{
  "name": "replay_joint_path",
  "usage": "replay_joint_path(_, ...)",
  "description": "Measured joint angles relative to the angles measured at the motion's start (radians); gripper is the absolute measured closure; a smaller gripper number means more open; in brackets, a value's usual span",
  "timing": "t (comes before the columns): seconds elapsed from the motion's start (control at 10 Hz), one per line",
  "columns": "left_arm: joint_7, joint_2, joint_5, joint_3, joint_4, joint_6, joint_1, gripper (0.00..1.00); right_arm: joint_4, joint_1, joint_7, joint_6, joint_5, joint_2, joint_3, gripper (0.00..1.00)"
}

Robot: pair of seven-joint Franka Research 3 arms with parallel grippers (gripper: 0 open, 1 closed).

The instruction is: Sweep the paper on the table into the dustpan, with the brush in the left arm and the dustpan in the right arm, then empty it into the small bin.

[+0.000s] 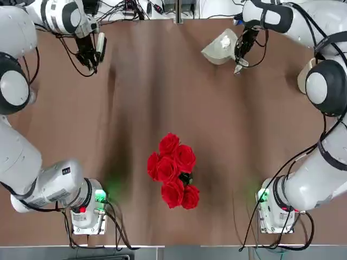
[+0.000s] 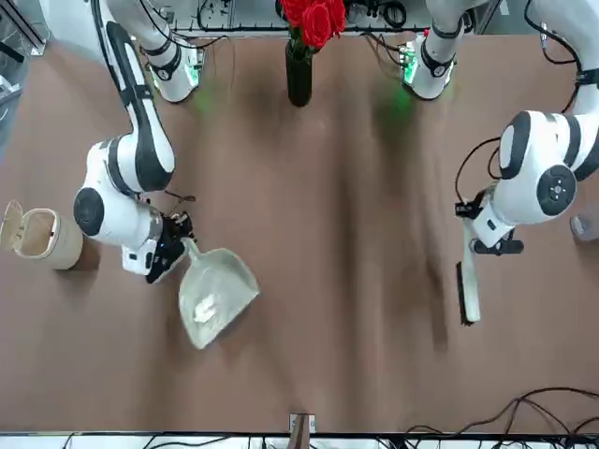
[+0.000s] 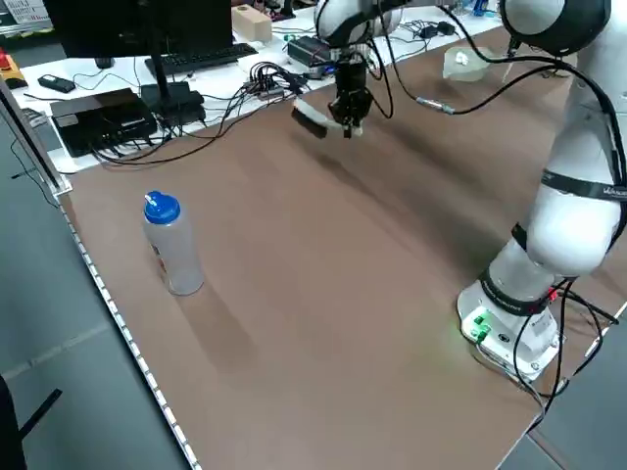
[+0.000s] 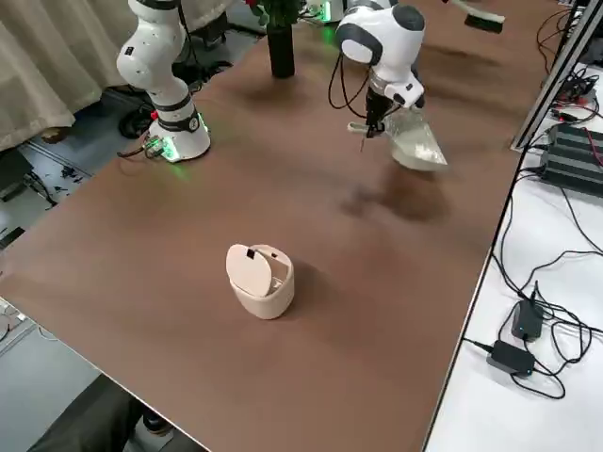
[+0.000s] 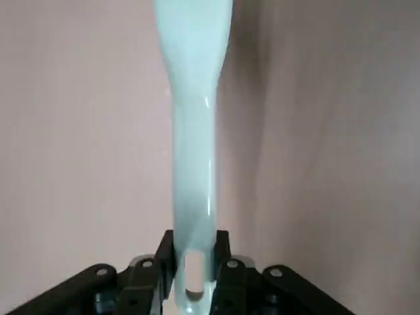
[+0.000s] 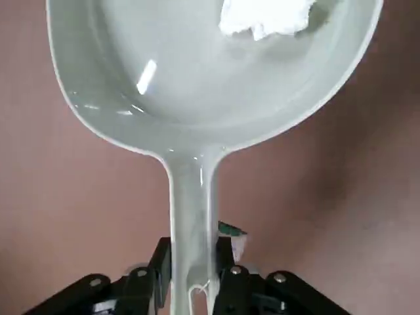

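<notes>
My right gripper (image 2: 176,239) is shut on the handle of the pale dustpan (image 2: 217,292), which hangs above the table (image 2: 337,234) at the far right. The white paper (image 2: 204,307) lies inside the pan, and in the right wrist view the paper (image 6: 266,16) rests near the pan's mouth. The small bin (image 2: 42,234) stands on the table to the right of the pan, its lid tilted up. My left gripper (image 2: 489,236) is shut on the cream handle of the brush (image 2: 468,281), held off the table at the far left, bristles dark.
A vase of red roses (image 1: 174,170) stands mid-table near the arms' bases. A clear bottle with a blue cap (image 3: 171,245) stands by the left edge. Cables and a keyboard (image 3: 201,59) lie beyond the far edge.
</notes>
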Motion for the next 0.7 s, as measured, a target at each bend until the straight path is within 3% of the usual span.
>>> replay_joint_path(0.4, 0.007, 0.052, 0.025, 0.000, -0.085, 0.078, 0.025, 0.72, 0.006, -0.015, 0.261, 0.061, -0.009, -0.042, -0.084, 0.67)
replay_joint_path(0.7, 0.008, 0.073, 0.046, 0.000, -0.119, 0.129, 0.045, 0.72, 0.001, -0.016, 0.651, 0.218, -0.011, -0.052, -0.091, 0.67)
